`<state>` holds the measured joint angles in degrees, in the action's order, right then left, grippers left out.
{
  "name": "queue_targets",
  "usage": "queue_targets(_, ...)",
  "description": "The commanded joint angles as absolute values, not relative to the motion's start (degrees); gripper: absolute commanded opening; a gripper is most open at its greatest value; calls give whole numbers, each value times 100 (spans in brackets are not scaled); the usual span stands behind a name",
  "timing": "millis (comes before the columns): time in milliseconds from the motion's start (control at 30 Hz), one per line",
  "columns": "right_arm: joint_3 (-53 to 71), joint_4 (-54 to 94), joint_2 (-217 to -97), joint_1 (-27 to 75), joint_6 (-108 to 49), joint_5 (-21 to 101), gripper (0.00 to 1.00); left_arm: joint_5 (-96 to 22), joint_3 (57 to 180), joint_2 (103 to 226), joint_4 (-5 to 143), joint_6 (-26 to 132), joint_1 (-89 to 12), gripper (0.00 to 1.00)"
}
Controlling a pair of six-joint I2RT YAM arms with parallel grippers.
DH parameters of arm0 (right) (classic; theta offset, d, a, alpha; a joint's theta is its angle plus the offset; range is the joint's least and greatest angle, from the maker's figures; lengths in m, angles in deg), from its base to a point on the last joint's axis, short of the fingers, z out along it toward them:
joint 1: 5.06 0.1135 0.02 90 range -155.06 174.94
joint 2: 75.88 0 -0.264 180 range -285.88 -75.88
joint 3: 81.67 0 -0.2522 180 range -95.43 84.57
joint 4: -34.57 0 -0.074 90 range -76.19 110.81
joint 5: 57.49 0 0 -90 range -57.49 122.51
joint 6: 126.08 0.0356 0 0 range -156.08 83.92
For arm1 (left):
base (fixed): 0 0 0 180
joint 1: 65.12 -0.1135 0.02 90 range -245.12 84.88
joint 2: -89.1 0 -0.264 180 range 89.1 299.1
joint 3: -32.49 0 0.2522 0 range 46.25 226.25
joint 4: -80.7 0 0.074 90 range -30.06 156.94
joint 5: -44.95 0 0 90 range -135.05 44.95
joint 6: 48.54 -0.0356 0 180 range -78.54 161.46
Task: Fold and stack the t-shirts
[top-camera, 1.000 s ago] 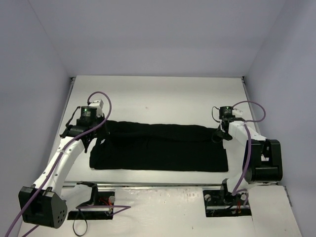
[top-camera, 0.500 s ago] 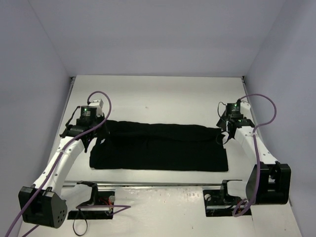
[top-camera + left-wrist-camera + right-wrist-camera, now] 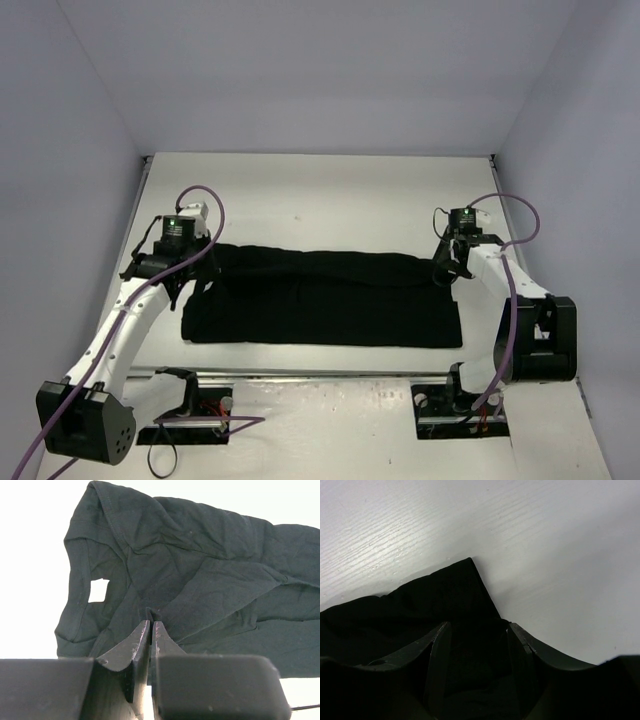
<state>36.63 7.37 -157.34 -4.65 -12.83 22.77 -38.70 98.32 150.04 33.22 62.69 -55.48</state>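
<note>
The black t-shirt (image 3: 320,300) is lying as a long band on the white table (image 3: 320,190), its long axis running left to right between the arms. The left gripper (image 3: 151,625), jaws pressed together, is pinching a pucker of cloth at the left end. The right gripper (image 3: 476,630), jaws spread, is straddling the far right corner.

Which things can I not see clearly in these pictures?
- Top view: tips of the left claw, hidden under the left arm.
- Right wrist view: whether the right claw touches the t-shirt; too dark there.
- Left wrist view: the t-shirt's far end, cut off by the right edge.
- Any print: lost in folds, all views.
</note>
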Motion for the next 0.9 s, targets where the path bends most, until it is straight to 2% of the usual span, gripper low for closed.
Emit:
queue_targets(0, 3409, 845, -15948, -485, -1398, 2136, 46, -3943, 9976, 14840, 3401, 6178, -5549, 0)
queue_targets(367, 3021, 1053, -16461, -479, -1701, 2240, 39, -4013, 9824, 14843, 3406, 6163, -5546, 0)
queue_targets(867, 2848, 1285, -17060, -727, -1866, 2500, 37, -4002, 9747, 14796, 3406, 6193, -5546, 0)
